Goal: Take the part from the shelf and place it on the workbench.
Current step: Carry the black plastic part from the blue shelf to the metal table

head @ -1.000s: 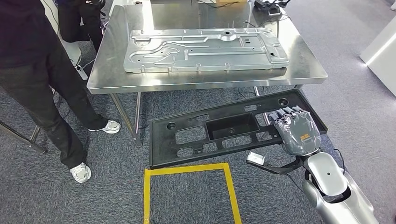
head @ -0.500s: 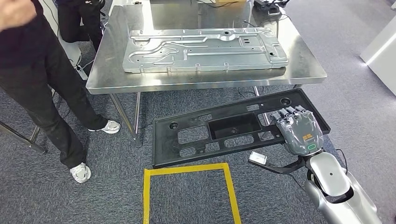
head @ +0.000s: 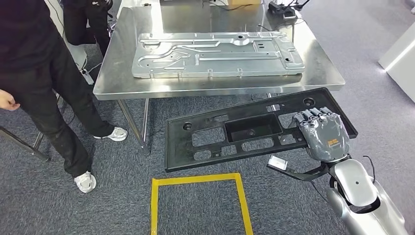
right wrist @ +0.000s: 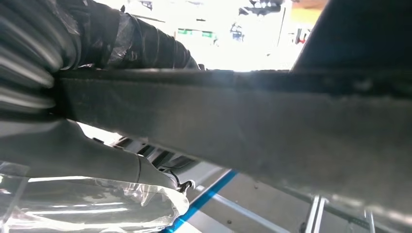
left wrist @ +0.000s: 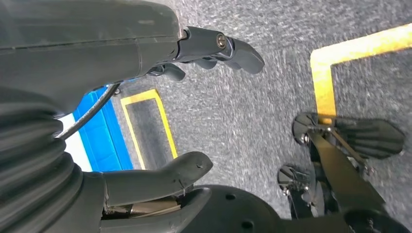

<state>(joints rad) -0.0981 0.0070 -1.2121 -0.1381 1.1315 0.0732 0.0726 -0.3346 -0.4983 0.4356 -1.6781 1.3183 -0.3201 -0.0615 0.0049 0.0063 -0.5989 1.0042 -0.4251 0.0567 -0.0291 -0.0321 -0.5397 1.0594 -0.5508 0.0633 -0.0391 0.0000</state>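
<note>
While the right hand [head: 325, 135] grips the black part [head: 244, 129] by its near end, the workbench [head: 215, 83] lies ahead. Hanging low, the left hand [left wrist: 145, 111] holds nothing, fingers apart.

We're in a workshop or factory test floor: a stainless-steel workbench [head: 323, 73] carrying a pressed metal panel [head: 218, 54], grey carpet [head: 58, 210] marked with yellow tape [head: 195, 179], a person [head: 44, 83] standing by.
</note>
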